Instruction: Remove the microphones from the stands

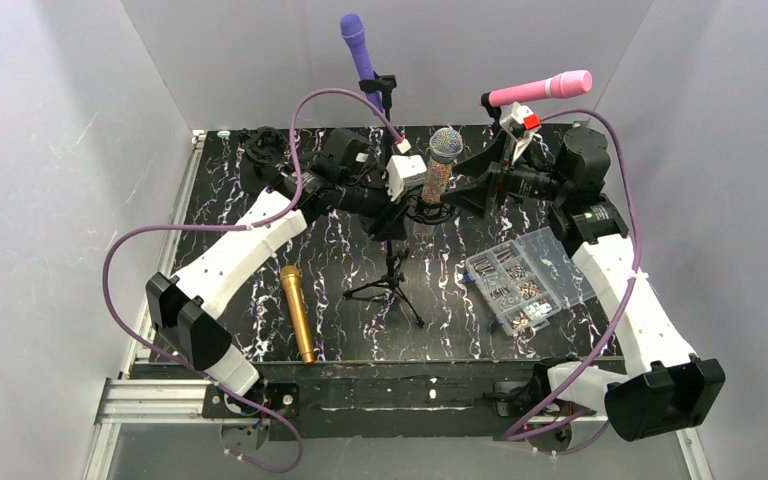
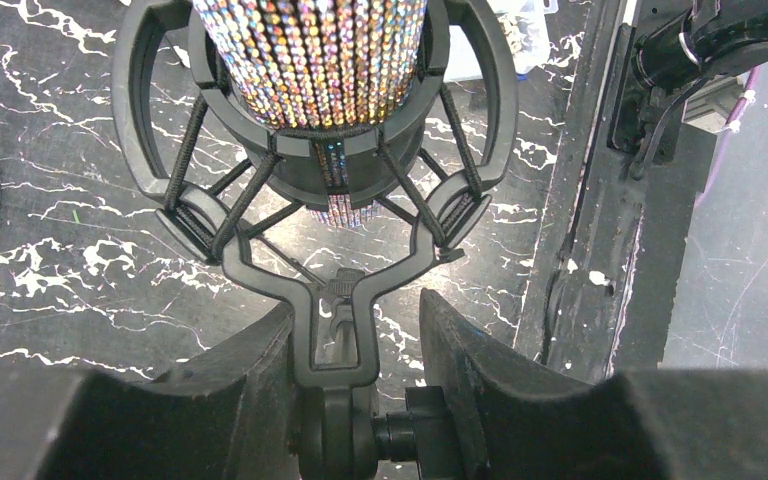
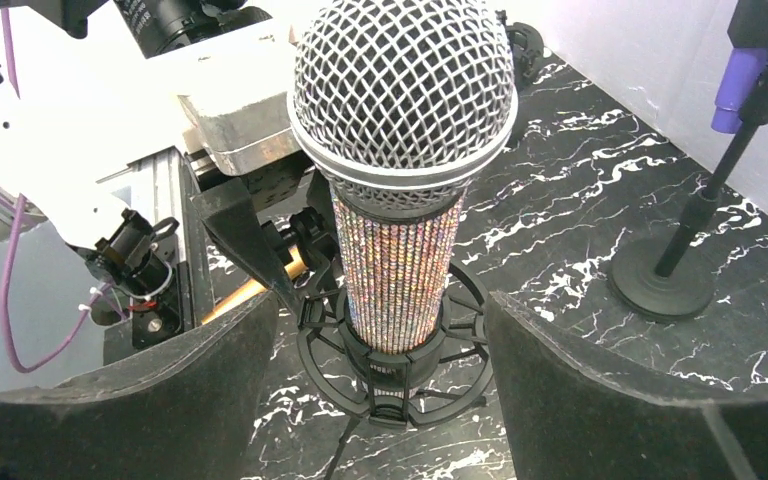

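The stand (image 2: 338, 350) is being clamped at its yoke stem by the left gripper (image 2: 355, 310). The microphone (image 3: 398, 250) is being cradled in the mount, untouched, between the spread jaws of the right gripper (image 3: 380, 300). Grasping and lifting out are yet to be done.

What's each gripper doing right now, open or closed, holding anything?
Left gripper: shut on the shock mount stem.
Right gripper: open, fingers flanking the microphone, not gripping it.
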